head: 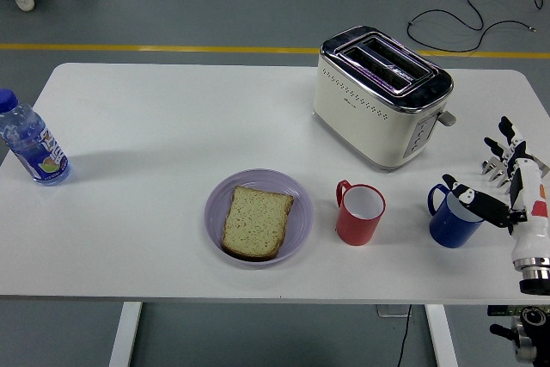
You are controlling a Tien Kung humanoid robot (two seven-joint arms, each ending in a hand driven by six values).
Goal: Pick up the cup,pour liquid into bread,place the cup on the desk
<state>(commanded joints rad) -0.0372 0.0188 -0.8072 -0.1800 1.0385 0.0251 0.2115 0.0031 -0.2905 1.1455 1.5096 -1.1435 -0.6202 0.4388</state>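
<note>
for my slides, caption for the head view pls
Right hand open beside the blue cup, rising away after letting go; bread on its plate.

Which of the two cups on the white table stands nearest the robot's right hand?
The dark blue cup, at the table's right end: the right hand is beside it, thumb over its rim. The red cup stands farther left, beside the purple plate.

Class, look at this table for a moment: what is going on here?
The robot's right hand is at the blue cup near the table's right edge, its thumb over the rim and its fingers spread behind; it has let go of the cup and is rising away. The cup stands on the table. The red cup, the bread on its purple plate, the toaster and the water bottle stand untouched.
</note>
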